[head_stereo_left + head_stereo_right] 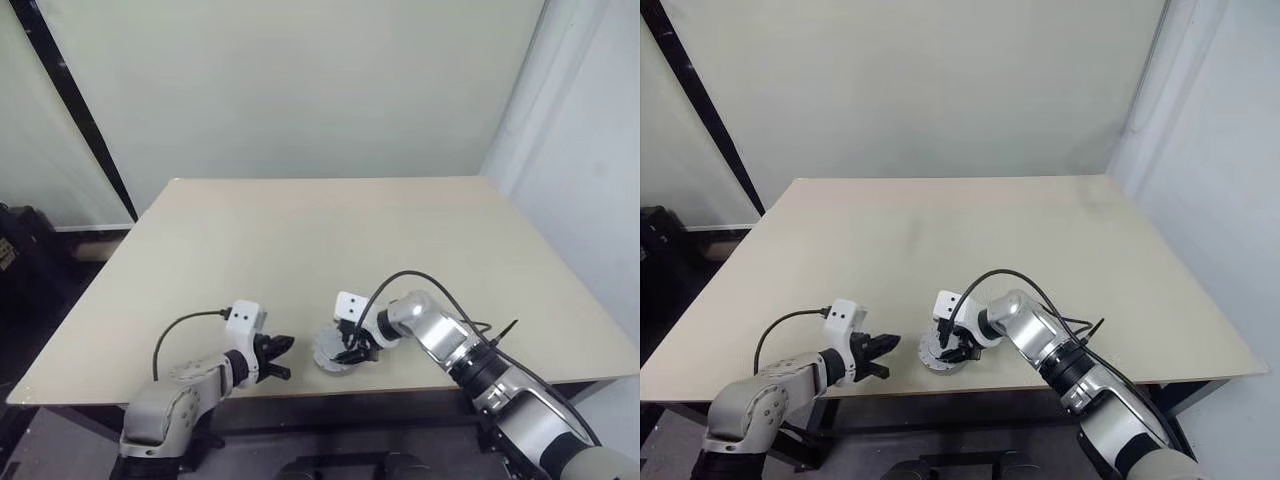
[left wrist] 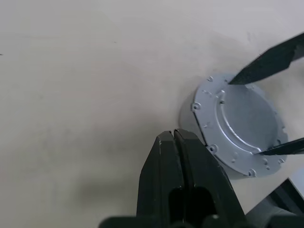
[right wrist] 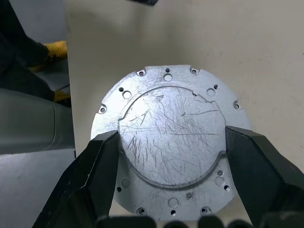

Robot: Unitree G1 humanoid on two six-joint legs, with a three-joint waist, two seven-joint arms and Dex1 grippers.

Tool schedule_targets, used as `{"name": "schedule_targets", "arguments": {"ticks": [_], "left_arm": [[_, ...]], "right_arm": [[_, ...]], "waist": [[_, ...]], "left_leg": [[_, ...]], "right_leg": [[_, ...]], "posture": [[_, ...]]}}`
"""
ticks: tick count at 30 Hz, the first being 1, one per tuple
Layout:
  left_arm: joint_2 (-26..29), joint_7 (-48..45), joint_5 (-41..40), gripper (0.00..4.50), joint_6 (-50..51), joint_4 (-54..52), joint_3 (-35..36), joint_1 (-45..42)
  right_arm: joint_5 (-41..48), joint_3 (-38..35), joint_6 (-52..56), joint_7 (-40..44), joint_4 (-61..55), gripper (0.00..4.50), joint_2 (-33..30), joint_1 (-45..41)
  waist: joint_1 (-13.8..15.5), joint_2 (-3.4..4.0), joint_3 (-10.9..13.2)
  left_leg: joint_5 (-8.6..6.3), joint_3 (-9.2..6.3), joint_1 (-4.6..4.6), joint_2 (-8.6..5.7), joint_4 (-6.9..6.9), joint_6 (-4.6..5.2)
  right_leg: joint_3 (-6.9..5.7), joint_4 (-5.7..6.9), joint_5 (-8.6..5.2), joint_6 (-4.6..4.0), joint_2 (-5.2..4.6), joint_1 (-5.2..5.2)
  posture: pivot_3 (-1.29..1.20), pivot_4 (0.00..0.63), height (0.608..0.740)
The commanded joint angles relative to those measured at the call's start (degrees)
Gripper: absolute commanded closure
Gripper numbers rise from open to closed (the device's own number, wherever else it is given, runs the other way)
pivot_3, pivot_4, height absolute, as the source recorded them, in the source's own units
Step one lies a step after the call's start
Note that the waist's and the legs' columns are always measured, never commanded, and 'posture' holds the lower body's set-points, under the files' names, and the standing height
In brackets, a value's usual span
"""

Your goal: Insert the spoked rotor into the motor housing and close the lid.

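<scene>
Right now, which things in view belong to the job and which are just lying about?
Job: lid, clasped by the right gripper; left gripper, shut, beside it.
Not the job: table; black pole off its left side.

No readable text or markings.

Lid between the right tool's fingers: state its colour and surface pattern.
The lid is silvery grey, scratched, with small rim holes; clearest in the right wrist view.
</scene>
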Motion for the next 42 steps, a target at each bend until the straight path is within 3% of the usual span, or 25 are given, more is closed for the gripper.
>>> {"name": "schedule_targets", "arguments": {"ticks": [1,7,13,42], "left_arm": [[-0.54,-0.28,0.77,4.5,-1.55,-0.14,-0.96,-1.71],[-0.52,-0.5,0.91,4.5,-1.92,0.46,-0.76,-1.93],[0.03,-0.5,0.95,4.5,-2.36,1.16,0.06,-1.67],[-0.33,-0.55,1.2,4.5,-2.68,1.62,-0.93,-1.85]], "right_arm": [[-3.57,2.1,3.74,-0.78,1.42,1.29,-1.75,0.36],[-3.69,2.49,6.55,-1.75,0.89,1.29,-1.32,0.32],[-3.42,3.24,10.11,-2.28,0.13,1.29,-0.77,0.28],[-1.44,3.67,21.01,-3.79,-0.92,1.29,1.67,-0.81]], "waist": [[0.0,0.07,-0.06],[0.0,0.21,-0.16],[0.0,0.25,-0.15],[-0.02,0.27,-0.15]], "left_leg": [[0.0,0.0,0.02,0.0,0.01,0.0],[0.01,-0.01,0.11,-0.01,0.03,0.01],[-0.04,-0.01,0.76,0.05,-0.14,-0.03],[-0.15,-0.04,0.77,0.08,-0.3,-0.2]], "right_leg": [[0.0,0.0,0.0,0.0,0.0,0.02],[0.0,0.0,-0.01,0.0,0.0,0.13],[-0.02,-0.18,-0.05,0.02,-0.09,0.64],[-0.02,-0.26,-0.07,0.06,-0.11,0.6]], "posture": [[0.0,0.0,0.74],[0.0,0.0,0.74],[0.0,0.0,0.74],[0.0,0.0,0.74]]}}
